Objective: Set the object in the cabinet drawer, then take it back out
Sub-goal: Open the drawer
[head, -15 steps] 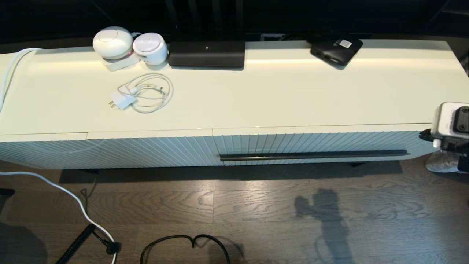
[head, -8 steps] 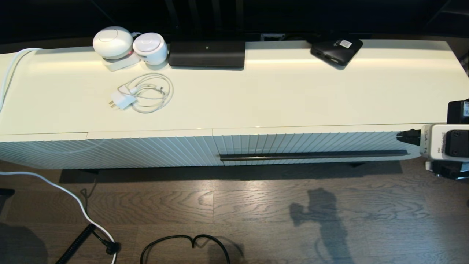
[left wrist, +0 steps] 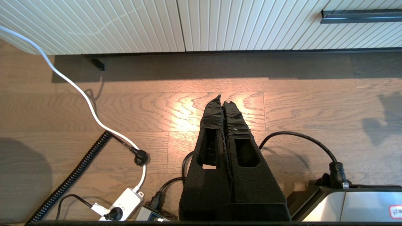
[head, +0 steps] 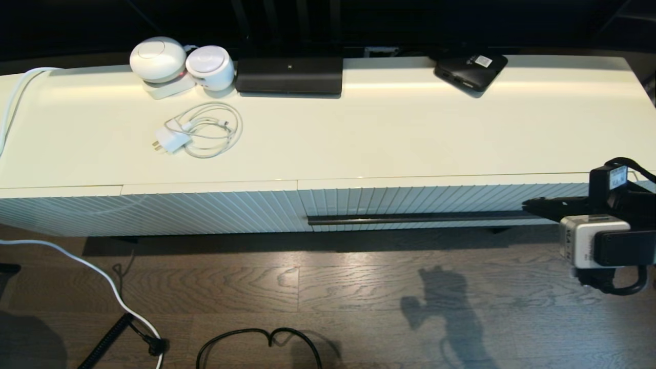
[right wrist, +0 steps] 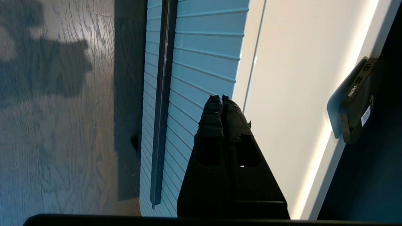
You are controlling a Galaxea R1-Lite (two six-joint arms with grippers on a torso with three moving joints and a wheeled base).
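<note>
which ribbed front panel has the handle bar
The right panel, the drawer: a long dark bar runs along its lower edge. The left panel is plain.

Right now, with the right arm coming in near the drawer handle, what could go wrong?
1. The right end effector is shut, tips beside the handle bar's end; unless it opens, it may slide off the thin bar instead of hooking it.
2. The cabinet drawer is closed and no umbrella is in view, so there may be nothing to stow.
3. Pulling from the bar's far end could rack the wide drawer.

The left end effector hangs shut over the floor.
</note>
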